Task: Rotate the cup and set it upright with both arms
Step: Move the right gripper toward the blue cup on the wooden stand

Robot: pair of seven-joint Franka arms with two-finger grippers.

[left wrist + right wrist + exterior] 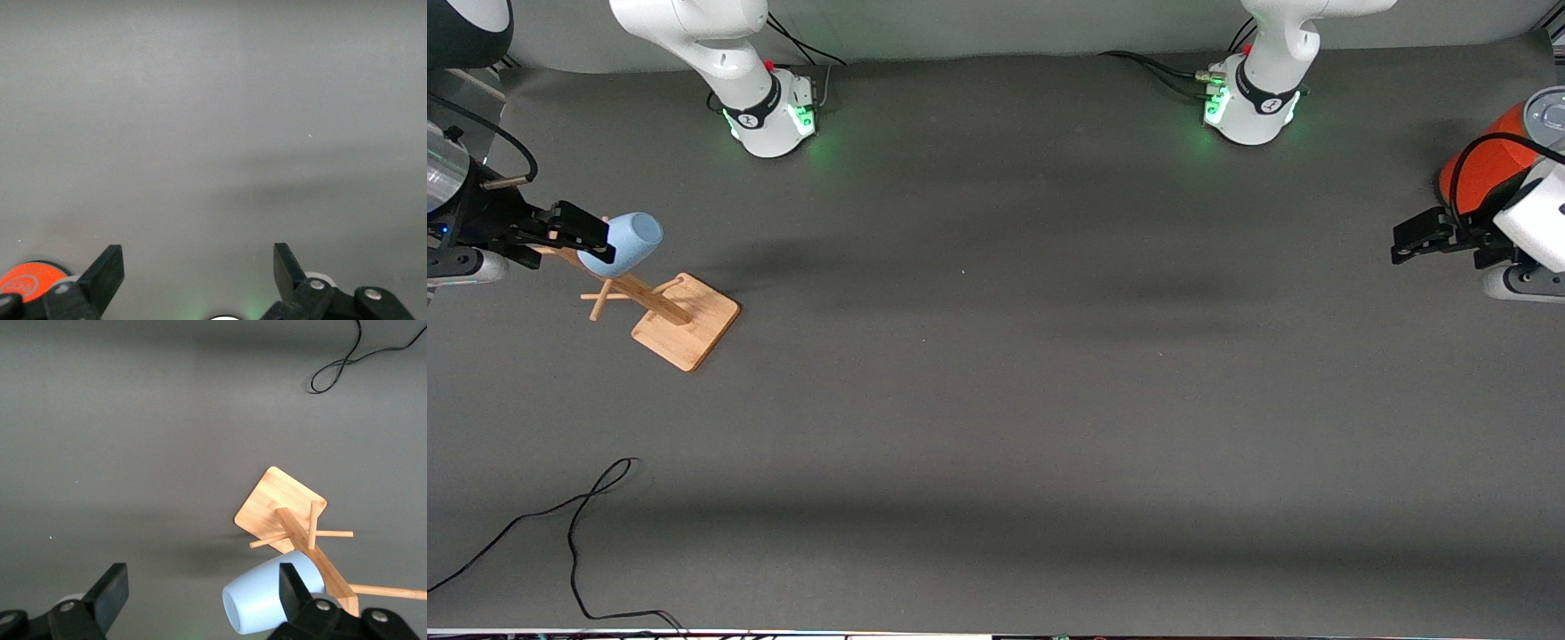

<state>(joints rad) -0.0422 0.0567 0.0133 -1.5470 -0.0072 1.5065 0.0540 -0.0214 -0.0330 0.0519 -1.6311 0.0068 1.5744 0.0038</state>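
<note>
We find the cup [624, 244] hung on a peg of the wooden rack [665, 311] at the right arm's end of the surface [996, 373], tipped on its side well above the rack's square base, its open rim turned toward the right tool [578, 233]. It looks to us like a light, thin-walled plastic tumbler: stiff enough to pinch, smooth enough to slip, and tapered so that a grip tends to slide toward the narrow bottom. We judge the best hold to be across the wall a little way in from the rim, where the body is widest and a firm squeeze would not let it twist. The right tool stands spread wide and grasps nothing; in the right wrist view one finger [293, 592] lies in front of the cup's wall just beside the rim, while the other stands well apart over bare surface, so the cup sits against one side of the gap and is not centred in it. Whether that finger truly touches the plastic we cannot tell. The left tool [1427, 238] waits at the left arm's end, also spread wide and empty, with the orange can [1489, 164] just beside it. We judge that the right tool must shift sideways to bracket the cup before closing, then lift it off the peg.
</note>
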